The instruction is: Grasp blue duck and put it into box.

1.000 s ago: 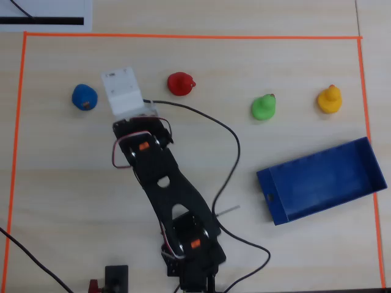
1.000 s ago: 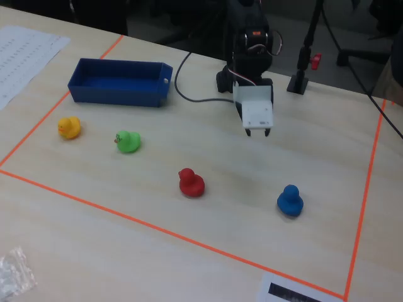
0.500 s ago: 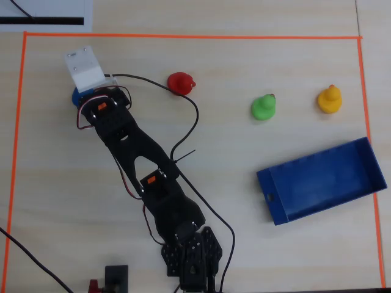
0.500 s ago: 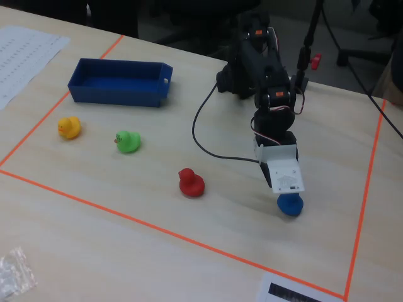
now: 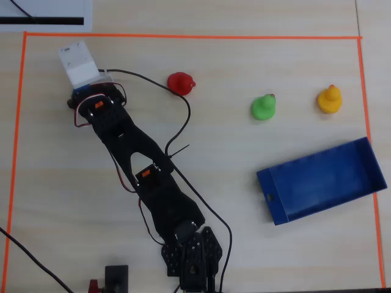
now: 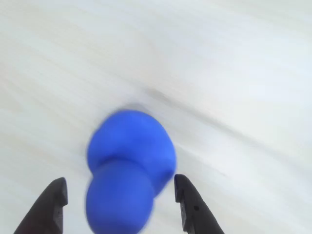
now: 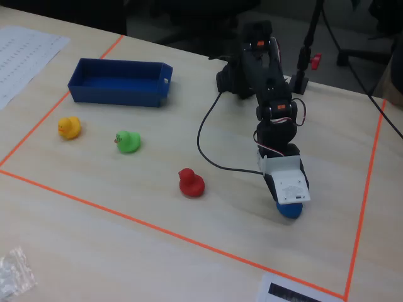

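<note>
**Gripper straddling the blue duck**

In the wrist view we are seeing the gripper standing wide, its two dark fingertips flanking the blue duck, with light gaps on both sides; the picture is blurred. In the fixed view the gripper is hanging over the blue duck, which is peeking out just beneath the white wrist piece. In the overhead view the duck is lying hidden under the arm. The box is sitting well apart from the gripper, across the table. The red duck is sitting nearest the gripper, with the green duck and the yellow duck farther off.
</note>
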